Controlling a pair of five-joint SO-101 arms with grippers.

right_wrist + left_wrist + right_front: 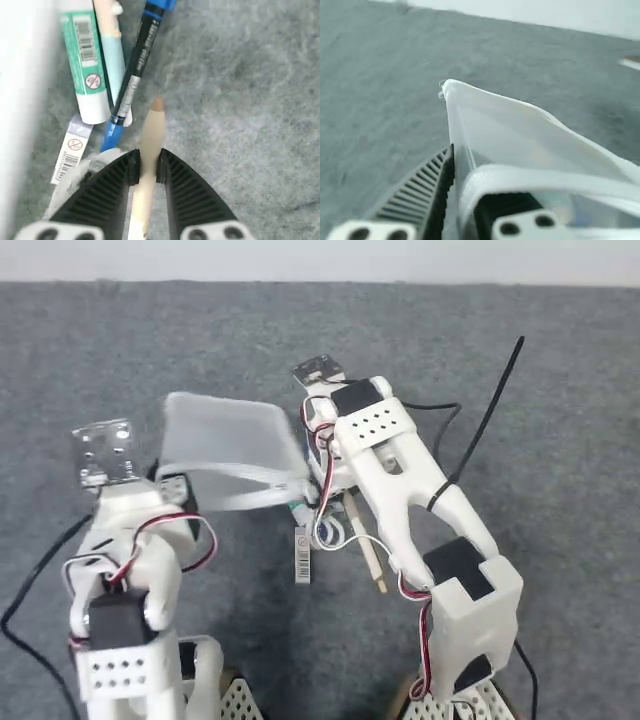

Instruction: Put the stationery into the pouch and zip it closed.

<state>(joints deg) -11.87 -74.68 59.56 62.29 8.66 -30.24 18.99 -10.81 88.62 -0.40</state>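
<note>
1. The translucent white plastic zip pouch (225, 440) is held up at a tilt over the grey, carpet-textured counter (560, 370), near the middle of the high view and between the two white arms.
2. The left claw (470, 172) is clamped shut on the pouch's edge, right at the thick white zip band. One ribbed black finger (432, 192) lies outside the plastic, and the other shows dark through it.
3. The loose stationery lies on the counter just beside the pouch's lower edge. The green-and-white glue stick (80, 65) rests nearest the pouch, with the pale blue pen (112, 60) touching its side. The blue-and-black pen (136, 67) slants in against the pale blue pen's end.
4. The right claw (147, 159) is down at the counter next to this cluster. It is closed tight on a pale wooden pencil (151, 125), a black finger on each side of the shaft. The pencil's brownish tip juts out past the fingers, close to the blue-and-black pen but apart from it. In the high view the pencil's other end sticks out in plain view to the left of the right arm.
5. A small white barcode tag (70, 152) lies flat on the counter beside the glue stick's end, near the right claw.
</note>
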